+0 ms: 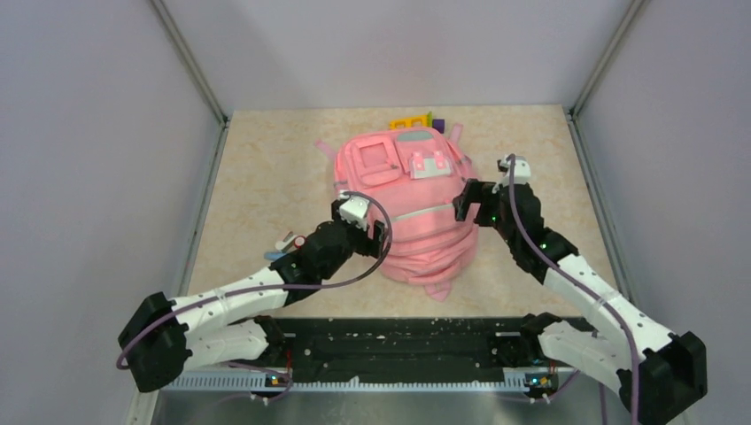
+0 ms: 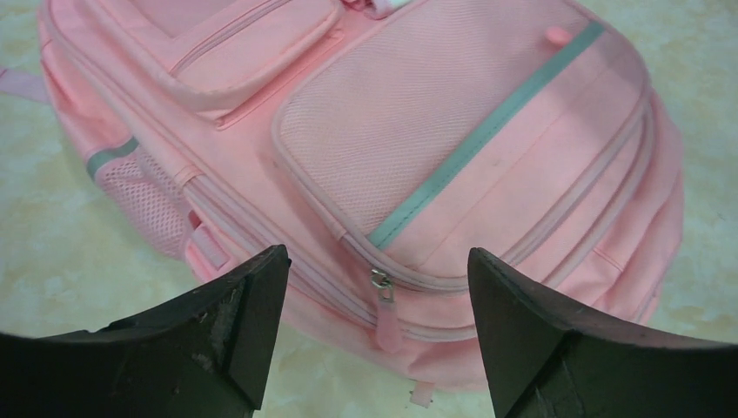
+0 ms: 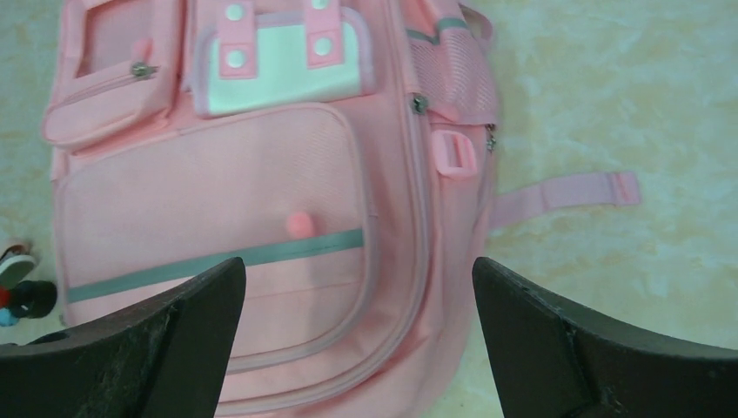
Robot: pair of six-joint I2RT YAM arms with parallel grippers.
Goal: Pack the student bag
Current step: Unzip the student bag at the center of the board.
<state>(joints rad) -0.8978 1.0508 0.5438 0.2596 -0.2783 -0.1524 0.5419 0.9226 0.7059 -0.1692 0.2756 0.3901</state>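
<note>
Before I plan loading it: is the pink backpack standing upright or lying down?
Lying down. The student bag rests on the table front side up, its pockets and white patch facing the top camera.

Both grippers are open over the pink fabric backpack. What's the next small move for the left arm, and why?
Probably lower the left gripper onto the small pink zip pull and close on it: the pull shows between its open fingers, and the soft pink fabric backpack looks zipped shut, so nothing can go in yet.
</note>
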